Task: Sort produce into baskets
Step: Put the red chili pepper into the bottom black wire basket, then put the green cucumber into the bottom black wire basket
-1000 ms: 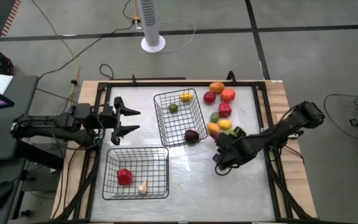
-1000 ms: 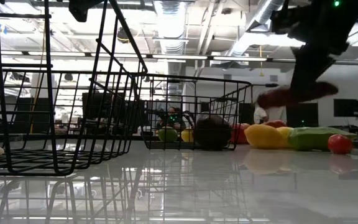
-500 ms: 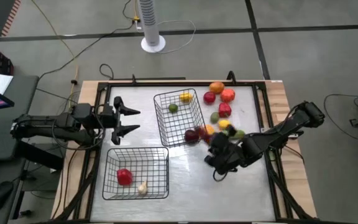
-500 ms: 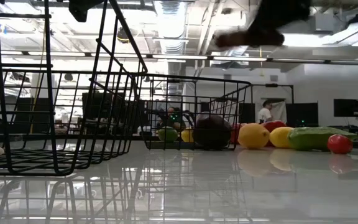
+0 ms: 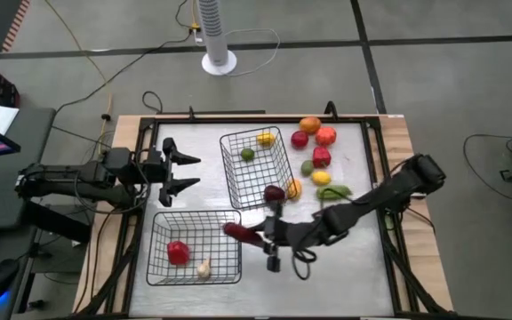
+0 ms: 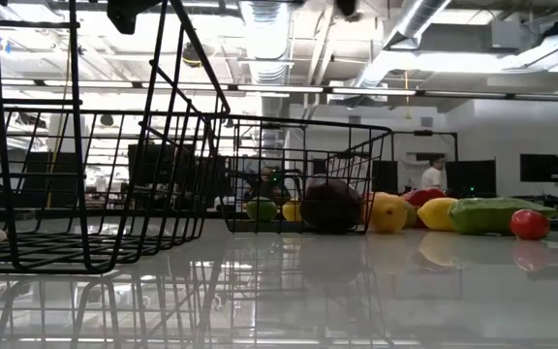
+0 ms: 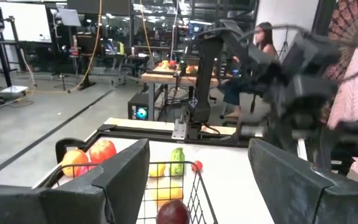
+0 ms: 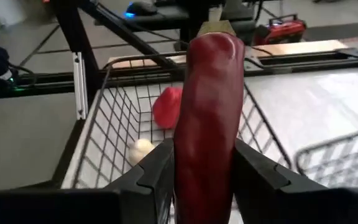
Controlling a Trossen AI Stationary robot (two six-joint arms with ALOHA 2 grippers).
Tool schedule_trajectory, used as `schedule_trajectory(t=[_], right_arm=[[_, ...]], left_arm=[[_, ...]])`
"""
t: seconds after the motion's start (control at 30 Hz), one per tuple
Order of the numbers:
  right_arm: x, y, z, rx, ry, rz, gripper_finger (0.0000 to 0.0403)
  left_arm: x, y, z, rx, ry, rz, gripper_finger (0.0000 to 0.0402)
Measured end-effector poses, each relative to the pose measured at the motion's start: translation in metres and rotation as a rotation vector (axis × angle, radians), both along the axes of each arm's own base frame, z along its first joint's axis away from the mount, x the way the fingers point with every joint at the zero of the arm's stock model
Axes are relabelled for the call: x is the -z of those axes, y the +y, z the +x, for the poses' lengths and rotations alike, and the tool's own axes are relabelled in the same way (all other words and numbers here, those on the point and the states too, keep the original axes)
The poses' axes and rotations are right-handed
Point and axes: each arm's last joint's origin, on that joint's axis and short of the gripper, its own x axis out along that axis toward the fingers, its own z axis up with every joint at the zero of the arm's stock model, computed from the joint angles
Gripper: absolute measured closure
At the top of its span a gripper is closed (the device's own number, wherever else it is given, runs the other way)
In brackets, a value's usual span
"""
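Observation:
My right gripper (image 5: 263, 238) is shut on a long dark red piece of produce (image 5: 238, 233), which hangs over the right rim of the near basket (image 5: 158, 267). That basket holds a red piece (image 5: 178, 252) and a white one (image 5: 204, 267). The far basket (image 5: 234, 182) holds a yellow (image 5: 266, 139), a green (image 5: 248, 154) and a maroon piece (image 5: 275, 193). Several more pieces (image 5: 322, 156) lie on the table at the far right. My left gripper (image 5: 178, 169) waits open at the table's left, level, above the table. My right gripper pinches the long red piece near its rear end (image 8: 205, 163) between its two fingers (image 8: 160, 168). The fingers come from the table's right, almost level and tipped slightly down. The piece lies along them and sticks out ahead of their tips, lifted clear above the near basket.
An orange piece (image 5: 293, 188) lies against the far basket's right side. A black frame (image 5: 376, 178) runs around the table top. Bare table (image 5: 345, 267) lies to the right of the near basket. A white fan (image 5: 218, 31) stands on the floor beyond the far edge.
My right gripper has swung from the produce pile toward the table's left and the near basket, rising and tipping from pointing down to almost level. It has carried the long red piece along, lifted clear. The orange piece has shifted slightly toward the far basket.

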Motion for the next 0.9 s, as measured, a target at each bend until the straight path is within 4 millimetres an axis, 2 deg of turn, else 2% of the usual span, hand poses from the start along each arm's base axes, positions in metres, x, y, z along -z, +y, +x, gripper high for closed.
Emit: schedule_trajectory(t=[0.1, 0.3, 0.4, 0.53, 0.67, 0.8, 0.9], right_arm=[[0.012, -0.006, 0.018, -0.04, 0.017, -0.012, 0.0239], [0.013, -0.016, 0.052, -0.106, 0.013, 0.005, 0.0232], [0.012, -0.018, 0.065, -0.157, 0.013, 0.02, 0.0206], [0.008, -0.02, 0.073, -0.173, 0.067, 0.013, 0.0151], [0.002, -0.023, 0.063, -0.108, 0.238, -0.041, 0.0118], [-0.013, -0.024, 0.035, 0.038, 0.356, -0.116, 0.0112], [-0.022, -0.017, 0.008, 0.135, 0.443, -0.16, 0.0112]], left_arm=[[0.0, 0.0, 0.0, 0.0, -0.001, 0.003, 0.014], [0.0, 0.0, 0.0, 0.0, -0.001, 0.003, 0.014], [0.0, 0.0, 0.0, 0.001, 0.004, 0.002, 0.014], [0.001, 0.0, 0.0, 0.001, 0.01, 0.002, 0.014], [0.001, 0.0, 0.0, 0.001, 0.011, 0.004, 0.014], [0.001, 0.0, 0.0, 0.001, 0.014, 0.004, 0.014], [0.001, 0.0, 0.0, 0.002, 0.016, 0.004, 0.014]])
